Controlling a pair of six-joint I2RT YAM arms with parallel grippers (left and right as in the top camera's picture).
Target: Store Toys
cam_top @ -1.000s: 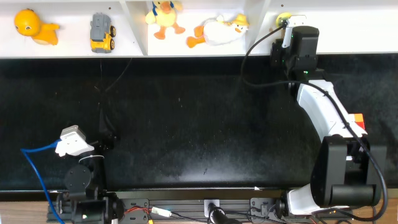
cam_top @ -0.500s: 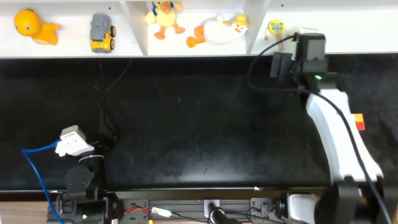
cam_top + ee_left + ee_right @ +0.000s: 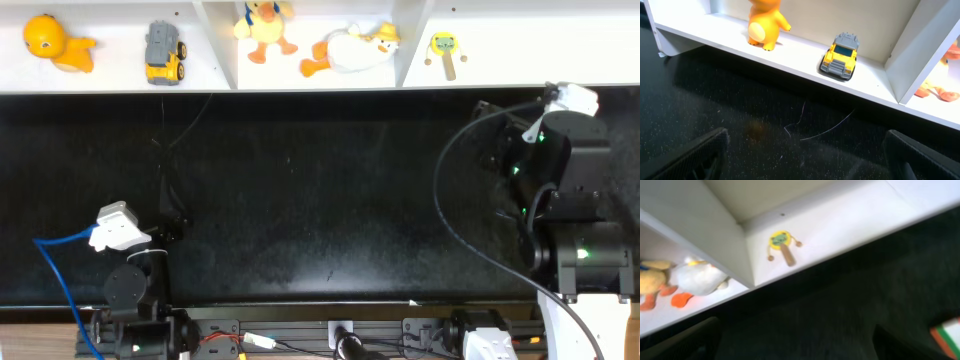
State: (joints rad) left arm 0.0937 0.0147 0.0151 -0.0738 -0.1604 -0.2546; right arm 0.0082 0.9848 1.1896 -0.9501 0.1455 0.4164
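A white shelf (image 3: pixel 320 78) runs along the table's far edge. It holds an orange duck (image 3: pixel 45 40), a yellow and grey toy truck (image 3: pixel 164 52), a yellow duck plush (image 3: pixel 265 25), a white duck plush (image 3: pixel 350 48) and a small yellow rattle (image 3: pixel 444 50). The rattle (image 3: pixel 782 245) lies alone in the right compartment. My right gripper (image 3: pixel 796 327) is open and empty, back from the shelf over the black table. My left gripper (image 3: pixel 805 137) is open and empty, facing the orange duck (image 3: pixel 765 25) and truck (image 3: pixel 840 55) from a distance.
The black tabletop (image 3: pixel 320 200) stretches between the shelf and the arm bases. The left arm (image 3: pixel 120 228) sits folded at the near left with a blue cable (image 3: pixel 55 270). A red, white and green item (image 3: pixel 947 332) lies on the table near the right arm.
The right arm has drawn back from the shelf's right compartment towards its base. The rattle, earlier hidden behind the gripper, now lies free on the shelf. The left arm stayed still.
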